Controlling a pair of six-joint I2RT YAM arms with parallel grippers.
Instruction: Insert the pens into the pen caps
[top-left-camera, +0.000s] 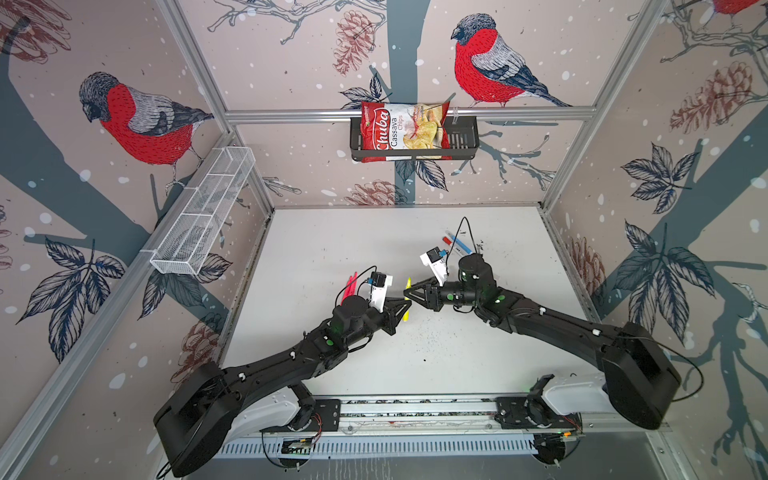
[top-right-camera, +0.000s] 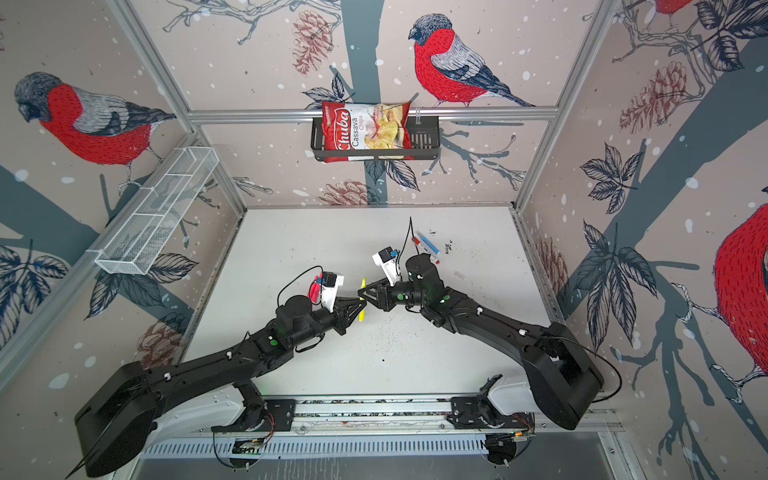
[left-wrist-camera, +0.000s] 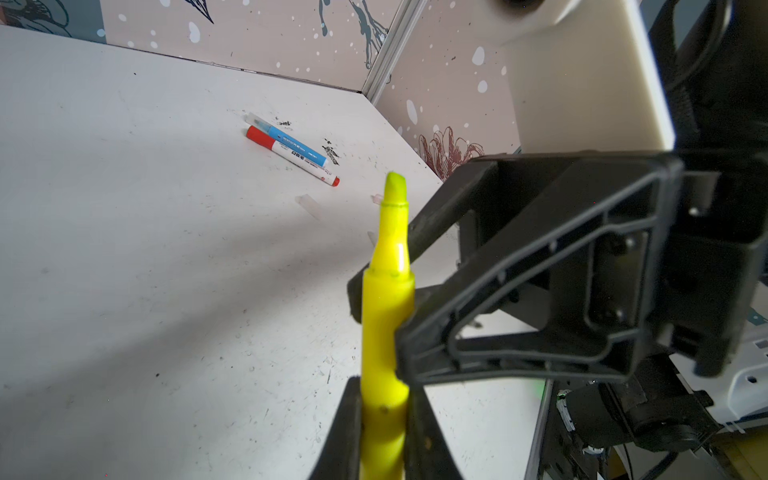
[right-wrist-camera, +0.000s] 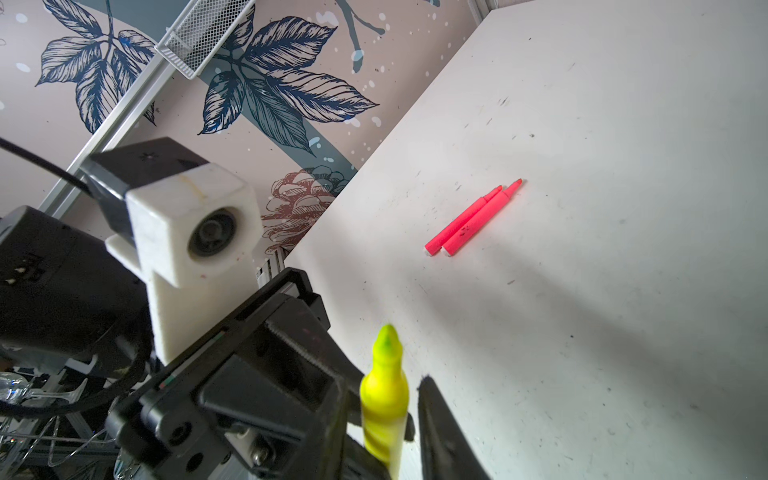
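Above the middle of the white surface (top-left-camera: 332, 249), the left end effector (left-wrist-camera: 384, 419) is clamped tight on the lower barrel of the yellow pen (left-wrist-camera: 384, 332). The pen is lifted clear, its bare tip pointing away from the arm bases. The right end effector (right-wrist-camera: 392, 415) sits around the same pen nearer the tip, its jaws loosened, with a gap showing beside one finger. Just to the left, two pink pens (right-wrist-camera: 473, 218) lie side by side, touching and uncapped. Farther off on the right, several translucent pen caps lie scattered. Beyond them, near the far right corner, the blue pen (left-wrist-camera: 291, 141) and the white-barrelled pen (left-wrist-camera: 297, 160) lie alongside each other.
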